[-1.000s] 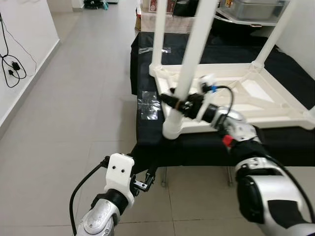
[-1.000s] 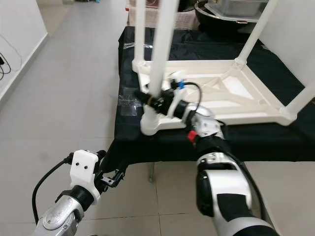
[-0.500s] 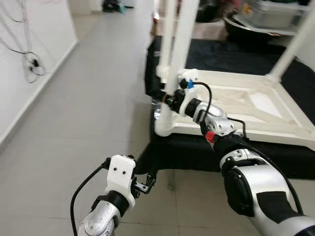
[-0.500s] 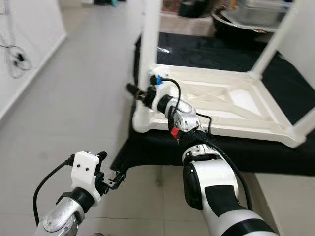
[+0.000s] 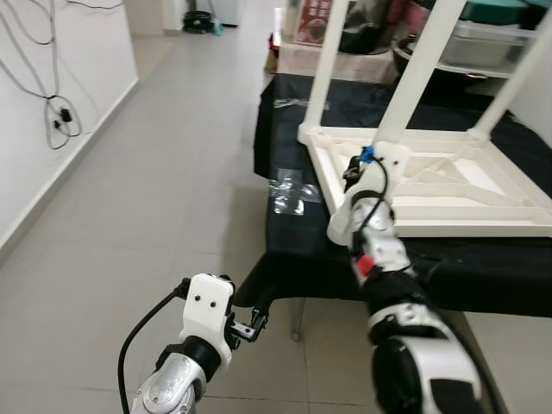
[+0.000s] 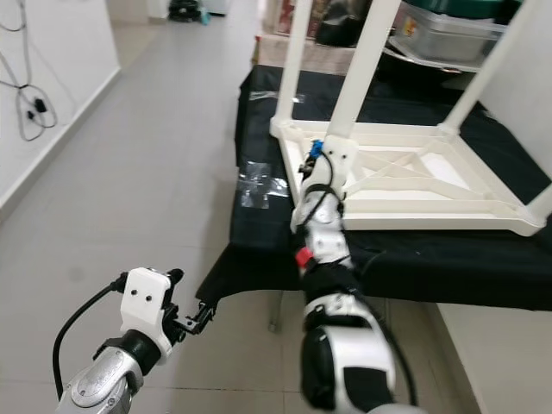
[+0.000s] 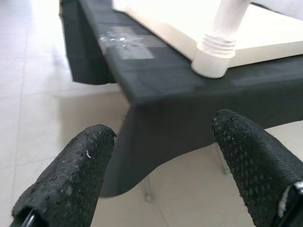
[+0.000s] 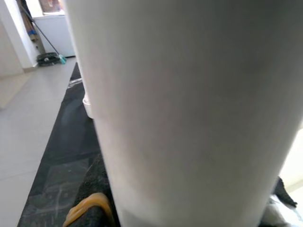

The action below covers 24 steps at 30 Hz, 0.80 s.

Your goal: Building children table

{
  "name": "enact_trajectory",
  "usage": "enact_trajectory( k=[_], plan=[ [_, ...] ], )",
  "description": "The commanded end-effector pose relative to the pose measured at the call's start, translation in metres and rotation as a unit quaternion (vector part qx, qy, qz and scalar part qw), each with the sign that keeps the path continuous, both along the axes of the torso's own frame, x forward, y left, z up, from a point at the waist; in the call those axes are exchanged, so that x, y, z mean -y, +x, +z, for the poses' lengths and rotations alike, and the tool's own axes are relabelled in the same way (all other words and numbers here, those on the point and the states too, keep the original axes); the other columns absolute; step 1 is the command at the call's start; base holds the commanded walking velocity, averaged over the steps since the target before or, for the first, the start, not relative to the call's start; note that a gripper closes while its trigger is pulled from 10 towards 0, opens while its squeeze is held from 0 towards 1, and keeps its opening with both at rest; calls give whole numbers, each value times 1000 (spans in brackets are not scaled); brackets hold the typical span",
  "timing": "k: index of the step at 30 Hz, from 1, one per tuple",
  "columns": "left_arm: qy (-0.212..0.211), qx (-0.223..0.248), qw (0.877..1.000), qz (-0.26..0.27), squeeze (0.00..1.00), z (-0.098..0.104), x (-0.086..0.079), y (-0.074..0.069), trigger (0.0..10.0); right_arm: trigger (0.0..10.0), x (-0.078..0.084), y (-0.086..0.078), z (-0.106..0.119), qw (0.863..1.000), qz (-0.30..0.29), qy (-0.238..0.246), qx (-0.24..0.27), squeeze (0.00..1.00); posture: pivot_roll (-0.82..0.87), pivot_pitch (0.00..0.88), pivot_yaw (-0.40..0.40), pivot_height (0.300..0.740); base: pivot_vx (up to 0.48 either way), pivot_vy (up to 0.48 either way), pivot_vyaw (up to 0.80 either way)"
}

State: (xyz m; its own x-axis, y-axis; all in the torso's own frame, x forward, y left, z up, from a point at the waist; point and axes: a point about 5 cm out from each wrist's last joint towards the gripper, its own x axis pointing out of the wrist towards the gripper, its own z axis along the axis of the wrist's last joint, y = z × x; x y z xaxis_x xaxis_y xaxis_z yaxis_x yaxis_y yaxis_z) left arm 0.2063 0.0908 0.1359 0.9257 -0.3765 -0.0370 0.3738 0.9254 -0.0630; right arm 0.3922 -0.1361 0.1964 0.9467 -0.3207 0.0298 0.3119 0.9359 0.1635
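Fingers of the right gripper [image 5: 355,172] sit against the nearest white leg [image 5: 412,78] of the upturned children's table [image 5: 448,185], just above where that leg joins the frame; whether they clamp it cannot be told. Up close, the leg [image 8: 189,109] looms directly before them. Fingers [image 7: 66,177] of the left gripper [image 5: 250,326] are spread wide and empty, about level with but short of the black tabletop [image 5: 289,224] carrying the table.

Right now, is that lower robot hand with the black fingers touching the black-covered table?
Apart. In the left wrist view, the left gripper hangs open over floor tiles, with a clear gap to the black-covered table ahead.
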Motion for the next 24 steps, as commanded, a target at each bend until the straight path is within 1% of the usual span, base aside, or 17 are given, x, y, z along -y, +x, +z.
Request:
enact_trajectory(
  k=[1, 2, 5, 6, 9, 10, 11, 13, 14, 15, 17, 18, 19, 20, 22, 23, 24],
  plan=[
    [1, -8, 1000, -3, 0, -4, 1, -1, 10000, 0, -4, -4, -18, 999, -9, 18, -28, 0, 84, 97, -89, 740, 0, 0, 0],
    [0, -8, 1000, -3, 0, -3, 1, -1, 10000, 10000, -14, -2, -10, 1000, 16, 12, -4, 0, 84, 97, -85, 740, 0, 0, 0],
    [0, -8, 1000, -2, 0, -3, 1, -1, 10000, 10000, -25, 0, 3, 997, 62, -16, 42, 0, 84, 97, -85, 740, 0, 0, 0],
    [-1, -8, 1000, -2, 0, -3, 1, -1, 10000, 10000, -27, 0, 7, 994, 83, -26, 62, 1000, 85, 98, -89, 740, 0, 0, 0],
    [-1, -8, 1000, -2, 0, -3, 1, -1, 10000, 10000, -27, 0, 11, 992, 89, -44, 78, 1000, 84, 100, -90, 740, 0, 0, 0],
    [-2, -7, 1000, -2, 0, -3, 1, 0, 10000, 10000, -23, 1, 13, 987, 113, -60, 93, 0, 85, 103, -91, 740, 0, 0, 0],
    [-2, -7, 1000, -2, 0, -3, 1, 0, 10000, 10000, -23, 1, 13, 987, 113, -60, 93, 0, 85, 103, -91, 740, 0, 0, 0],
    [-2, -5, 1000, -1, 0, -2, 2, 0, 10000, 10000, -23, 2, 12, 968, 226, -53, 100, 0, 86, 104, -93, 740, 0, 0, 0],
    [-3, -5, 1000, 0, 0, -2, 2, 0, 10000, 10000, -26, 2, 9, 946, 309, -41, 91, 0, 84, 104, -94, 740, 0, 0, 0],
    [-3, -5, 1000, 0, 0, -2, 2, 0, 10000, 10000, -26, 2, 9, 946, 309, -41, 91, 0, 84, 104, -94, 740, 0, 0, 0],
    [-3, -6, 1000, 1, 0, -2, 2, 1, 10000, 10000, -27, 0, 4, 901, 427, -23, 67, 0, 82, 105, -94, 740, 0, 0, 0],
    [-3, -6, 1000, 1, 0, -2, 2, 1, 10000, 10000, -27, 0, 4, 901, 427, -23, 67, 0, 82, 105, -94, 740, 0, 0, 0],
    [-3, -6, 1000, 0, 0, -2, 3, 1, 10000, 10000, -25, -2, 2, 882, 467, -18, 57, 0, 82, 105, -94, 740, 0, 0, 0],
    [-3, -6, 1000, 0, 0, -2, 3, 1, 10000, 10000, -25, -2, 2, 882, 467, -18, 57, 0, 82, 105, -94, 740, 0, 0, 0],
    [-4, -6, 1000, 2, 0, -3, 3, 1, 10000, 10000, -21, -4, 3, 834, 550, -18, 43, 0, 86, 108, -100, 740, 0, 0, 0],
    [-4, -6, 1000, 2, 0, -3, 3, 1, 10000, 10000, -21, -4, 3, 834, 550, -18, 43, 0, 86, 108, -100, 740, 0, 0, 0],
    [-5, -6, 1000, 3, 0, -2, 2, 1, 10000, 10000, -20, -5, 4, 819, 572, -21, 41, 0, 86, 108, -100, 740, 0, 0, 0]
  ],
)
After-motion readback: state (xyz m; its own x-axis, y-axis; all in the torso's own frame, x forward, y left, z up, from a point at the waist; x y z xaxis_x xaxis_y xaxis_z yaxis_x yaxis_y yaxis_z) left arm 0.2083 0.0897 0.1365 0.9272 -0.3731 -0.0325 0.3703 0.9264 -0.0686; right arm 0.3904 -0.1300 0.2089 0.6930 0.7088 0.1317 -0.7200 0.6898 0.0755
